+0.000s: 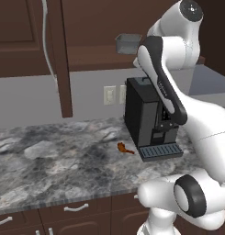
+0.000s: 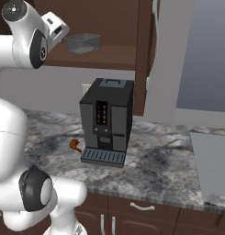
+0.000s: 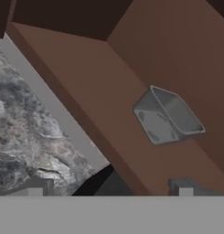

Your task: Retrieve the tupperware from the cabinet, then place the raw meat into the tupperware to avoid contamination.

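The tupperware is a small grey translucent box standing on the open cabinet's shelf, above the coffee machine. In the right base view my gripper is raised to shelf height, just left of the tupperware and apart from it. In the hand view the tupperware lies ahead on the brown shelf. My gripper is open, its fingertips far apart with nothing between them. The raw meat, a tiny orange-brown drumstick, lies on the counter left of the machine's drip tray, also the raw meat.
A tall black coffee machine stands on the grey marble counter, directly below the shelf. The cabinet door hangs open to the left of the shelf, its edge to the right in the other base view. Drawers run under the counter.
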You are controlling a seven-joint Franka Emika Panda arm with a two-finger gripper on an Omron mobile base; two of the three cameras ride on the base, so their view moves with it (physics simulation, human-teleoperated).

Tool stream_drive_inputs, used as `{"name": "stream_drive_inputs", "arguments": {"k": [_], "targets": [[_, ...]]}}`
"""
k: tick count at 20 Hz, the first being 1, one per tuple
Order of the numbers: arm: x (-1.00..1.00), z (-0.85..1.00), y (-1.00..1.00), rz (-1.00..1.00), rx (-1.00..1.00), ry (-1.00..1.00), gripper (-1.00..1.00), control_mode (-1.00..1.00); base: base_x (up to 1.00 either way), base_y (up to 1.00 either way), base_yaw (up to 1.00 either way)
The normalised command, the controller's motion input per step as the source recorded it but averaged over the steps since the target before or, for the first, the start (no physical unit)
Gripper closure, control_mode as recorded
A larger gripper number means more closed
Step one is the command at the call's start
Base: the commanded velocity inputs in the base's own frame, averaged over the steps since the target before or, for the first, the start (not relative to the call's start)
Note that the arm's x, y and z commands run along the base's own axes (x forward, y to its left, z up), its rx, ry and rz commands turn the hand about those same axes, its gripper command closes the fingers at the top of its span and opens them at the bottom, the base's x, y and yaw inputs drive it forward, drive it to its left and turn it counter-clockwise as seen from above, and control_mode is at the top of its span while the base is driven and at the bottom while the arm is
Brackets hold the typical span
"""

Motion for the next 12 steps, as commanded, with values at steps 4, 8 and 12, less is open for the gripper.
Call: {"name": "stream_drive_inputs", "arguments": {"k": [4, 8, 12], "targets": [[0.23, 0.0, -0.02, -0.03, 0.0, 0.02, -1.0, -1.0, 0.0, 0.0, 0.0], [0.26, 0.0, -0.02, -0.04, 0.0, 0.0, -1.0, -1.0, 0.0, 0.0, 0.0], [0.25, -0.03, 0.0, -0.03, 0.0, 0.0, -1.0, -1.0, 0.0, 0.0, 0.0]]}}
